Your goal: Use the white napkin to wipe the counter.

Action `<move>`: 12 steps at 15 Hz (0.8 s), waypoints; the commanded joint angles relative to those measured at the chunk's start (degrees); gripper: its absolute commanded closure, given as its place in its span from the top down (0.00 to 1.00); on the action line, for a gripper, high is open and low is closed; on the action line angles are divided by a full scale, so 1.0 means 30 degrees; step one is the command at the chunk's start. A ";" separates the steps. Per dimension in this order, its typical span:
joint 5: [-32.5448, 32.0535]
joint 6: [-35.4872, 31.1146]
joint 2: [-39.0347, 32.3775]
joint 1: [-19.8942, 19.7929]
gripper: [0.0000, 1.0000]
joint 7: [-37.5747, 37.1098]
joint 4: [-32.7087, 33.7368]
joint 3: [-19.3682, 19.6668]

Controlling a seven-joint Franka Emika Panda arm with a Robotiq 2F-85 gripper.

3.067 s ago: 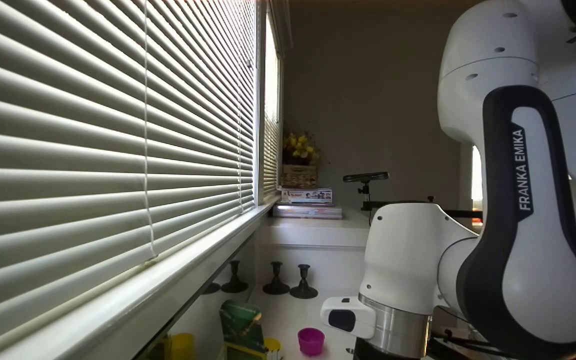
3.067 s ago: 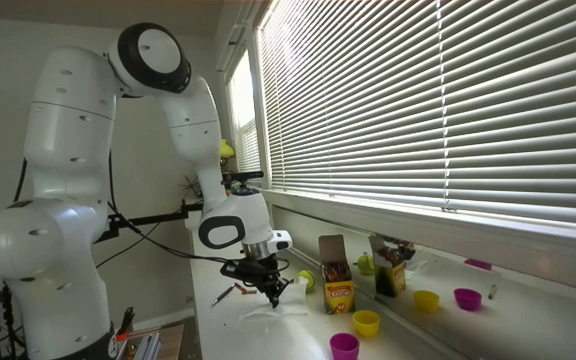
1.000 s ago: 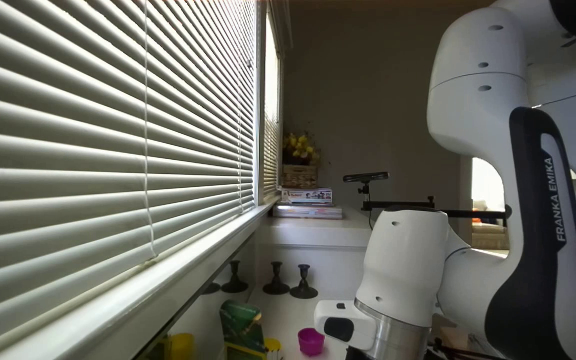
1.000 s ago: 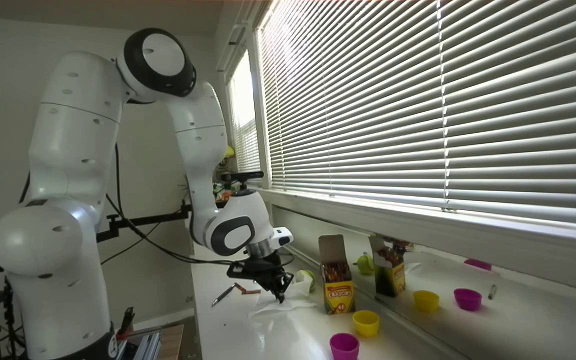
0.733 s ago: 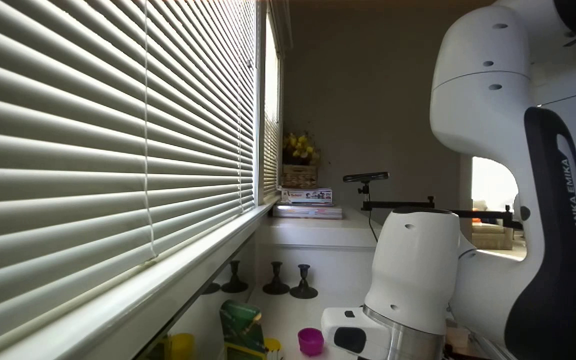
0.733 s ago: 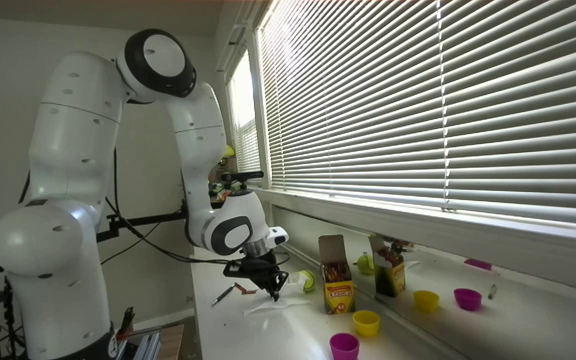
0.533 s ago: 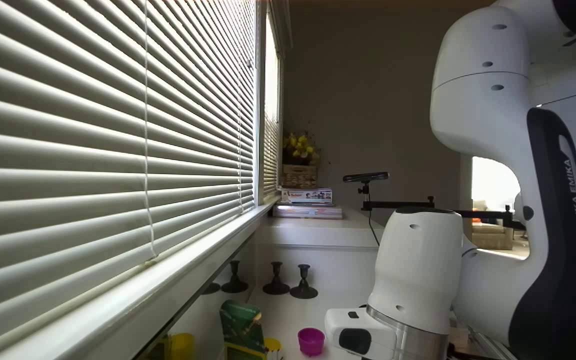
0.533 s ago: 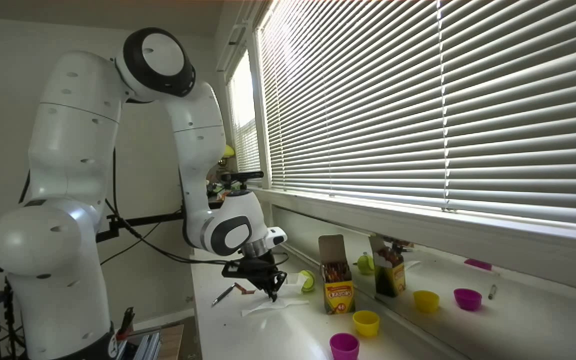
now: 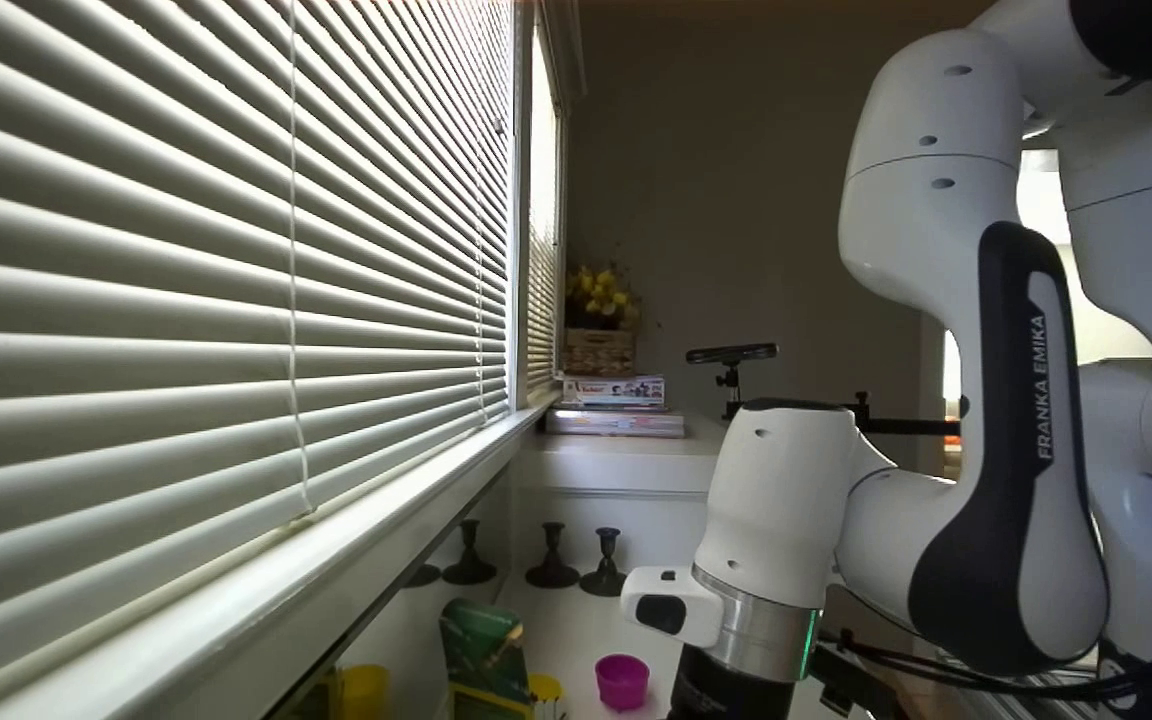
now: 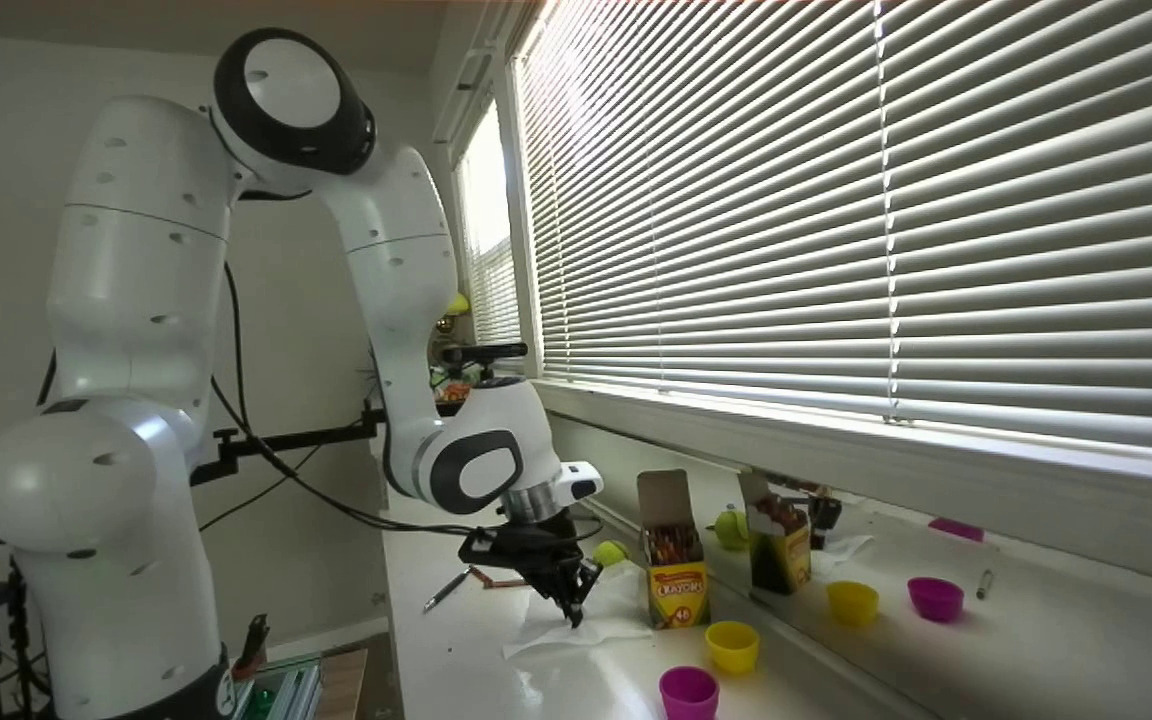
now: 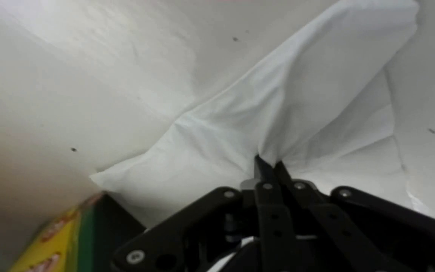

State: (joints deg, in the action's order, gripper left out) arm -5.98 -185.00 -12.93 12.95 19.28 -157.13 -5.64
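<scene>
The white napkin (image 11: 210, 147) lies spread and creased on the pale counter (image 11: 100, 87). My gripper (image 11: 272, 164) is shut on a pinched fold near its middle. In an exterior view the gripper (image 10: 576, 620) points down at the counter (image 10: 456, 665), with the napkin (image 10: 621, 605) spread around its fingertips. Several small dark specks (image 11: 73, 149) show on the counter beside the napkin. In an exterior view (image 9: 736, 690) only the top of the black gripper body shows; its fingertips and the napkin are out of view.
A crayon box (image 10: 678, 595) stands close beside the napkin. A yellow cup (image 10: 733, 646) and a magenta cup (image 10: 688, 692) stand nearer the camera. A green ball (image 10: 611, 553), a pen (image 10: 447, 590) and brown pieces (image 10: 498, 580) lie behind. Candlesticks (image 9: 552, 560) stand farther along. A reflective panel (image 10: 896, 630) lines the back.
My gripper has dragged the napkin back and forth over the counter. In the last half second both moved nearer the crayon box and the cups. The grip stays shut; the other objects stayed put.
</scene>
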 commanded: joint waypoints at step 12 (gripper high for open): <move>0.0370 0.0850 -0.0961 -0.0077 0.00 -0.0665 0.0520 -0.0570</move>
State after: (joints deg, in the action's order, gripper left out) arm -5.81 -183.63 -12.64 9.86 19.15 -156.89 -6.33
